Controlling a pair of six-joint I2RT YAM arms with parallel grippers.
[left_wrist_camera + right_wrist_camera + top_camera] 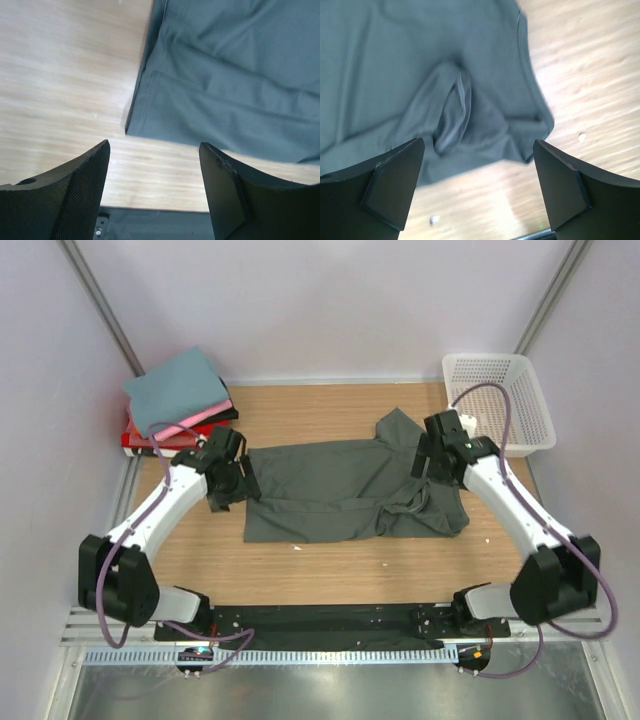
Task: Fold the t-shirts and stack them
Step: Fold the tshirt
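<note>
Cloth from above: the dark grey-green shirt (340,490) lies rumpled on the wood-grain table (330,570), spread between the left pincer (228,488) and the right pincer (428,462). Folded shirts (180,400) are stacked behind the left one.

Left wrist: jaws wide and empty, with a stitched hem corner (145,120) just ahead.

Right wrist: jaws wide and empty, with a ribbed neckband fold (452,115) ahead of them.

One spread dark grey-green t-shirt (340,490), four stacked folded t-shirts (178,392), one white basket (502,400), two arms (150,515) (520,505).
</note>
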